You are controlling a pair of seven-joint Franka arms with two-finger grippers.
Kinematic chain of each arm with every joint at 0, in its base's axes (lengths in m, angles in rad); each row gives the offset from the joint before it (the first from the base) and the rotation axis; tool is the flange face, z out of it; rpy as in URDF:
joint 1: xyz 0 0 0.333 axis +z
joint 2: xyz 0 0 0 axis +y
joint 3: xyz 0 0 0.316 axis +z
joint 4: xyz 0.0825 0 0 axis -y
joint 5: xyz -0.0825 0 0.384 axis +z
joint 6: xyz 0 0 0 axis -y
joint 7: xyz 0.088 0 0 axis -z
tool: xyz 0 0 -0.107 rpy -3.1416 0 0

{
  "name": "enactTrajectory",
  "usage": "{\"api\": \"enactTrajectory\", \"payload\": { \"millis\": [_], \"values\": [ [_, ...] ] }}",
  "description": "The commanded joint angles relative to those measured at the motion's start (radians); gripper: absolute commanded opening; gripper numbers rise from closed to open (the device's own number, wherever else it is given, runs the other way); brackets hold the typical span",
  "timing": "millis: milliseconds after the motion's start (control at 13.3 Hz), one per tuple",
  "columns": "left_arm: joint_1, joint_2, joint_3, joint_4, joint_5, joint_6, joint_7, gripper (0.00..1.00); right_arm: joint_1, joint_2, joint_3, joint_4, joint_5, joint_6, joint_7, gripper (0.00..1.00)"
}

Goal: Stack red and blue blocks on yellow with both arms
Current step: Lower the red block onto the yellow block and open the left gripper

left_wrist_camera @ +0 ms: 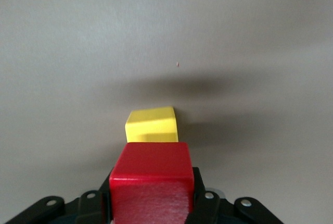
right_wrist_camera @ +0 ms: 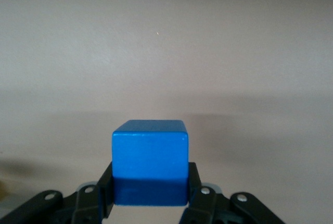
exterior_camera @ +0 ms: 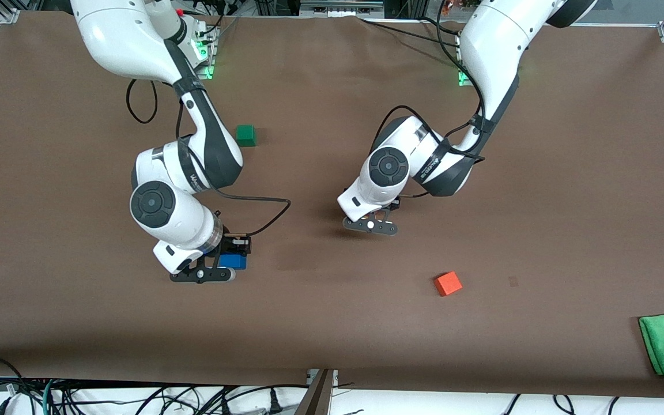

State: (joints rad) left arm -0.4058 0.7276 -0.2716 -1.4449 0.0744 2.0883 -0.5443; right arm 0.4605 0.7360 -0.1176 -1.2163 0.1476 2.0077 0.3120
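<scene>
Left claw clamps the red block apparently just above the yellow block for stacking, while right claw grips the blue block, moving.

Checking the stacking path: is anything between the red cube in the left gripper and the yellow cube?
Nothing visible. The left gripper holds the red cube well above the table, with the yellow cube directly ahead and its top bare.
</scene>
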Motion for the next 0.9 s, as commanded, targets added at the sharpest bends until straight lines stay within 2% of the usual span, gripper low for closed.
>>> {"api": "enactTrajectory", "payload": {
  "millis": [0, 829],
  "values": [
    [-0.014, 0.019, 0.009, 0.006, 0.036, 0.041, -0.061, 0.12, 0.004, 0.006, 0.006, 0.043, 0.004, -0.024, 0.032, 0.44],
    [-0.019, 0.030, 0.012, -0.025, 0.064, 0.038, -0.077, 0.14, 0.023, 0.014, 0.006, 0.044, 0.003, -0.009, 0.082, 0.44]
  ]
}}
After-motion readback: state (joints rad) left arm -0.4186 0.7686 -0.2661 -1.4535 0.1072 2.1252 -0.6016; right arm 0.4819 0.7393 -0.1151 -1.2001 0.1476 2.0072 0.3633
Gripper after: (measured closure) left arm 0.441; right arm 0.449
